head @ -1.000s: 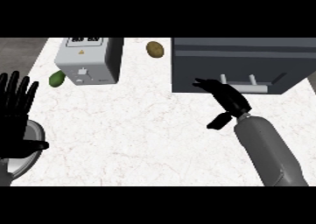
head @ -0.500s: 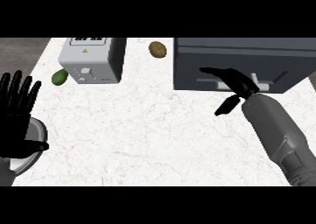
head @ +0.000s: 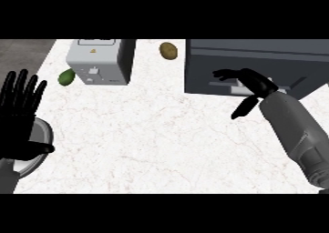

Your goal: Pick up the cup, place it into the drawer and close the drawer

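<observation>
The dark grey drawer unit (head: 288, 57) stands at the back right, its front face with a pale handle (head: 225, 83) turned toward me. My right hand (head: 255, 84) is up against that front, over the handle. Its fingers are loosely bent and reach over the handle, the thumb hangs down, and nothing is held. No cup shows anywhere, and the drawer's inside is hidden. My left hand (head: 17, 116) rests open at the left edge, fingers up.
A light grey toaster-like box (head: 99, 61) stands at the back left. A green fruit (head: 66, 76) lies beside it and a brown potato (head: 168, 50) lies near the drawer unit. A metal bowl rim (head: 45, 136) shows under my left hand.
My right hand has moved up and away from me to the drawer front, ending at the handle. The left hand has barely shifted.
</observation>
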Robot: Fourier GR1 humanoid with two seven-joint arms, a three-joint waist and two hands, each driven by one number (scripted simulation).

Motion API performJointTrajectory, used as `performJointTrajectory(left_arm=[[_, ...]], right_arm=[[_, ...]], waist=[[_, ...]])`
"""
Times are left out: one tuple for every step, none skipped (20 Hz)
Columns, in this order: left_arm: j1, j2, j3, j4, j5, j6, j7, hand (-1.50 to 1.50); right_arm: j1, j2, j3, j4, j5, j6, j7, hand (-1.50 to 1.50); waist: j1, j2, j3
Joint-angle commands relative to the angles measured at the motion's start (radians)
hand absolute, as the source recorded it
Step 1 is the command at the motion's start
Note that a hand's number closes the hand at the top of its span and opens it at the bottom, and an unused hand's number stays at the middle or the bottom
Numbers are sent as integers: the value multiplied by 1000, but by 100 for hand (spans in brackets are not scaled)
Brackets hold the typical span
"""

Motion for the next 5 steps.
performJointTrajectory(left_arm=[[9, 6, 0, -7, -6, -9, 5, -150], [-24, -12, -5, 13, -14, 16, 14, -150], [-6, -2, 3, 6, -3, -14, 4, -150], [-10, 1, 19, 37, -5, -27, -15, -150], [-8, -29, -13, 25, -45, 11, -26, -150]], right_arm=[[-76, -93, -36, 70, 0, -16, 75, -150], [-74, -57, -33, 78, 4, -41, 95, -150], [-103, -70, -37, 78, 0, -25, 99, -150], [-82, -63, -36, 87, 1, -34, 81, -150], [-106, -50, -40, 88, -2, -33, 109, -150]], waist=[[33, 34, 9], [12, 30, 8], [30, 33, 8], [25, 35, 8], [15, 29, 7]])
